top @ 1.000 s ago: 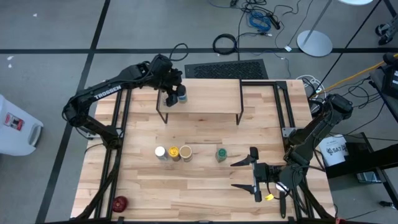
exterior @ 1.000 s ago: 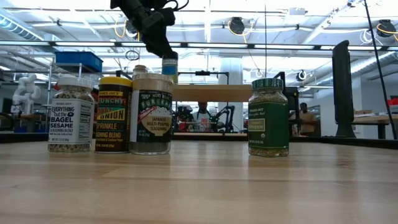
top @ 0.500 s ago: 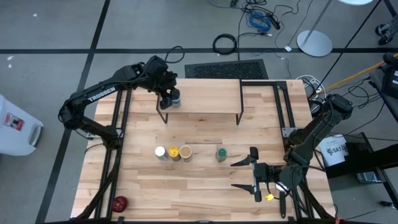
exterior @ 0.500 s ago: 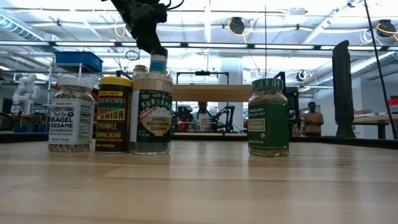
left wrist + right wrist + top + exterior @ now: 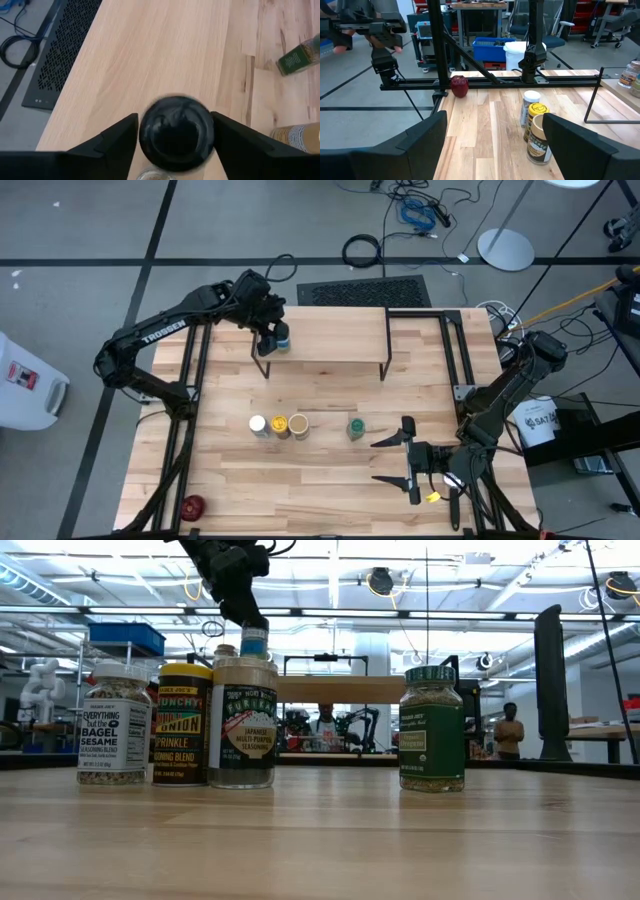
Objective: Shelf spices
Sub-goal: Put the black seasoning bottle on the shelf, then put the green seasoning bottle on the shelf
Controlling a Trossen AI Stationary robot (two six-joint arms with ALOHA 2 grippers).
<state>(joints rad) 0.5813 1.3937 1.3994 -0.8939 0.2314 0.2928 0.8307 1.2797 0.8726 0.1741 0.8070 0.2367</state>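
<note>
My left gripper [image 5: 272, 333] is over the left end of the shelf [image 5: 330, 340], a light wood plank on thin black legs, and is opening around the dark-lidded clear jar [image 5: 176, 132]. In the low view this jar [image 5: 254, 641] shows about upright under the gripper, its base hidden behind the tan jar [image 5: 244, 723]. The white-capped jar [image 5: 258, 425], yellow jar [image 5: 279, 423], tan jar [image 5: 298, 426] and green-lidded jar [image 5: 355, 427] stand upright on the table in front of the shelf. My right gripper [image 5: 388, 460] waits open near the table's right, just right of the green-lidded jar. My left gripper has the dark-lidded jar between its two fingers [image 5: 120, 137], at the black lid [image 5: 150, 131], coming from above. The jar is about upright below the fingers at the plank's left end. Whether its base touches the plank, I cannot tell.
A small red round object [image 5: 192, 505] lies at the table's near left corner. Black frame bars run along the table's left and right sides [image 5: 455, 350]. Bare wood lies between the jar row and the near edge. A person [image 5: 509, 730] stands in the room beyond.
My left gripper carried the dark-lidded jar a short way toward the table's left, along the shelf top toward its left end, then held still. The jars on the table and my right gripper stayed where they were.
</note>
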